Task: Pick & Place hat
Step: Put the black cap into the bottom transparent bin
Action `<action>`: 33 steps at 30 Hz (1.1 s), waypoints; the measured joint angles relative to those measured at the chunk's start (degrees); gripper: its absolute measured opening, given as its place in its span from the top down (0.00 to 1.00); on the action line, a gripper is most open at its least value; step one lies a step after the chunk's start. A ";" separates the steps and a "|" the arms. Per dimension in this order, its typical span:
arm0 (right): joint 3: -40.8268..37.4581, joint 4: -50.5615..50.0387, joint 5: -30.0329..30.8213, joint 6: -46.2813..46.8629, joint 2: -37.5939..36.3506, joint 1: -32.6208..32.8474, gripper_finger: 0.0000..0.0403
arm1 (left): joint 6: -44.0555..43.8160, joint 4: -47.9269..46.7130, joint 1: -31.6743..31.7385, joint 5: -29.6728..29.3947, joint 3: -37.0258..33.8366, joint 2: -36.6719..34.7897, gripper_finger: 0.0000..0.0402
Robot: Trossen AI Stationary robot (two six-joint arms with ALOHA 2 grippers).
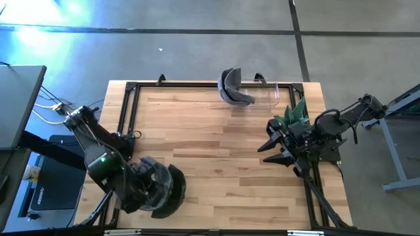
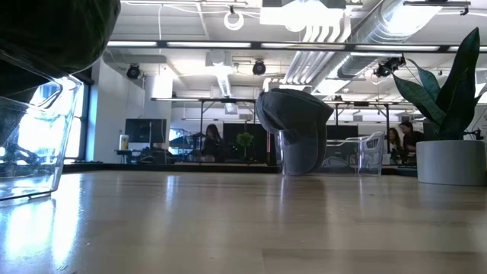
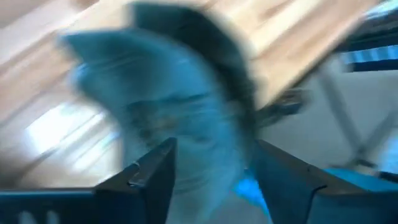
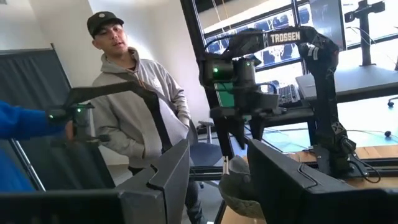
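The wooden tabletop point(image 1: 216, 151) carries everything, ringed by a dark frame. The left arm reaches to the near left corner, where its hand point(image 1: 154, 190) hovers right over a dark hat point(image 1: 172, 190) lying on a clear stand; in the left wrist view the fingers point(image 3: 152, 180) stand apart with the hat point(image 3: 161, 112) between and beyond them, no grip visible. The right arm waits near the right edge, its hand point(image 1: 275, 151) partly open and holding nothing. A potted plant point(image 1: 294, 113) stands just behind it. A second grey hat point(image 1: 231, 86) sits on a clear stand point(image 1: 272, 97) at the middle of the far edge. A person in a grey hoodie point(image 4: 134, 93) stands beyond the tabletop.
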 joint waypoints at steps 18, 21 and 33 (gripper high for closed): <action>0.00 -0.31 0.13 0.04 2.49 -0.41 0.62 | -1.52 36.45 -1.82 -11.68 -25.39 1.65 0.95; 0.00 -0.09 0.10 0.11 3.05 -0.52 0.62 | -1.03 38.52 -0.97 -18.05 -26.81 1.64 0.97; 0.00 0.11 0.09 1.45 3.00 -0.52 0.62 | 2.56 30.32 -0.13 -4.71 -23.93 -0.08 0.99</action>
